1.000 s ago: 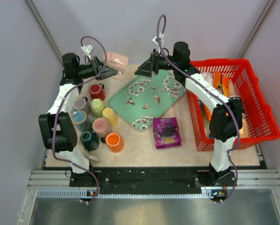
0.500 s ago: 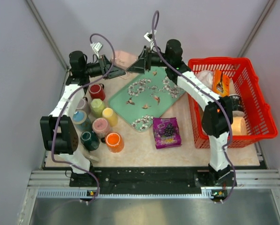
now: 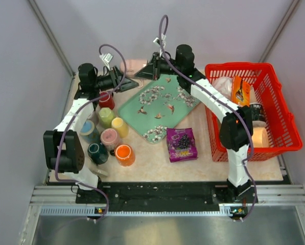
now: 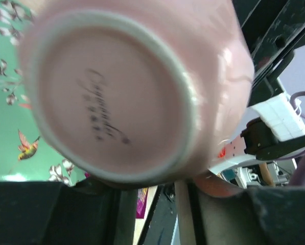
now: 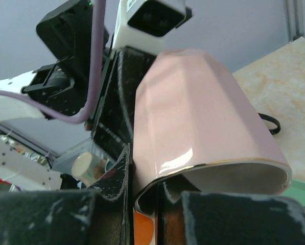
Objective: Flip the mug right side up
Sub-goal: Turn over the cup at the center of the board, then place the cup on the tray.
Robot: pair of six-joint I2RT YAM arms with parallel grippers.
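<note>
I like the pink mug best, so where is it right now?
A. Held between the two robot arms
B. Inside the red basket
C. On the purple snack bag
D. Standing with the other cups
A: the pink mug is tipped on its side at the far edge of the table, with the left gripper opening and the right gripper closed on it.

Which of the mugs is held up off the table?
The pale pink mug, at the far edge, with the right hand on its rim; the other mugs stand clustered on the left.
</note>
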